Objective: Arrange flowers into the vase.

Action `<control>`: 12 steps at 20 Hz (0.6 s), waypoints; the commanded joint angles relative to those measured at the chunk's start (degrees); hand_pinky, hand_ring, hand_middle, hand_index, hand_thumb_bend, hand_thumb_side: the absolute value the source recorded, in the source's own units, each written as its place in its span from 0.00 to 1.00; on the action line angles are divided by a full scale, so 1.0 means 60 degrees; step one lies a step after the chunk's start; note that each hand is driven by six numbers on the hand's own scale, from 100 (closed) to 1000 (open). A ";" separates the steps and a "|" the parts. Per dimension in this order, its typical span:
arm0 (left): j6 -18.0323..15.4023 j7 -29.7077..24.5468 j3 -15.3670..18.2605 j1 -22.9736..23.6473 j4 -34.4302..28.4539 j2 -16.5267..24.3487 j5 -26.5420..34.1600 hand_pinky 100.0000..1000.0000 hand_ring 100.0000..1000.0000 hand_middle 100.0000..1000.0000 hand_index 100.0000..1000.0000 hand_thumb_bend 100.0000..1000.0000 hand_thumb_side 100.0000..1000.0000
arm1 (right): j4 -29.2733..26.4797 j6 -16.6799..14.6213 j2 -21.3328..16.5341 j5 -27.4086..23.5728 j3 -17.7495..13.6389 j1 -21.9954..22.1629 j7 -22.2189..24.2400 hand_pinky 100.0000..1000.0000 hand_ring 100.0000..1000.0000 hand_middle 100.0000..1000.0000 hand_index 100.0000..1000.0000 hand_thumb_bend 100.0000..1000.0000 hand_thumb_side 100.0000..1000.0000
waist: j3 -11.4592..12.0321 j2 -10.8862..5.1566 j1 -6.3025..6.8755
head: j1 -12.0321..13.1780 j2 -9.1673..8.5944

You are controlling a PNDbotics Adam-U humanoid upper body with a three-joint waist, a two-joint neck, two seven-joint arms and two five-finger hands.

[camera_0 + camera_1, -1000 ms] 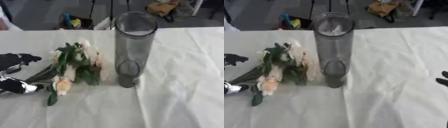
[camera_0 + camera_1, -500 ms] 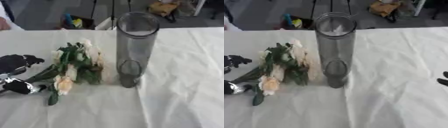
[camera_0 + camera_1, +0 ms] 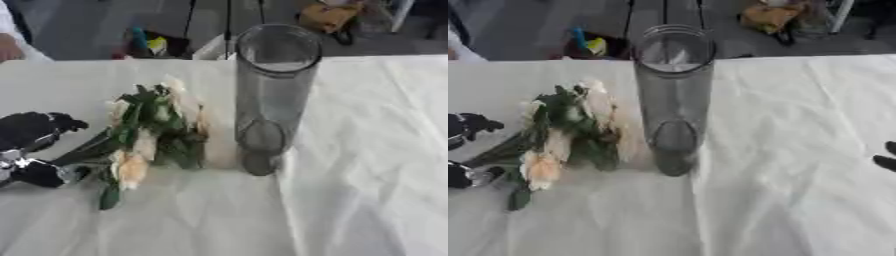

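Looking down through the left eye view, we've got a table (image 3: 367,210) draped in white cloth, and the tall clear vase (image 3: 273,95) stands upright near the middle, a little toward the far edge. Just left of it lies the bunch of flowers (image 3: 153,135), cream blooms and green leaves flat on the cloth, heads close beside the vase's base, stems running out toward the left edge. There the left hand (image 3: 35,150) comes in, black with silver at the joints, one dark part above the stems and another below, closing round the stem ends; whether it actually touches them is too blurred to tell. Plenty of bare cloth on the right half of the table and along the near edge. Beyond the far edge, a dark floor with clutter.

Over to the right eye view: same layout, vase central, flowers lying to its left, the left hand cut off by the left edge. Now the right hand (image 3: 885,157) shows, just dark fingertips poking in at the right edge, well apart from the vase; I cannot tell whether it's spread or curled. Wide open cloth sits between it and the vase.
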 commanded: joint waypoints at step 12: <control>0.0064 0.0045 -0.0044 -0.0228 0.0223 0.0055 -0.0051 0.55 0.55 0.69 0.89 0.28 0.47 | -0.0133 0.0067 0.0028 -0.0088 0.0008 -0.0144 0.0139 0.68 0.78 0.69 0.88 0.00 1.00 | -0.0089 0.0038 0.0010 | 0.0076 -0.0188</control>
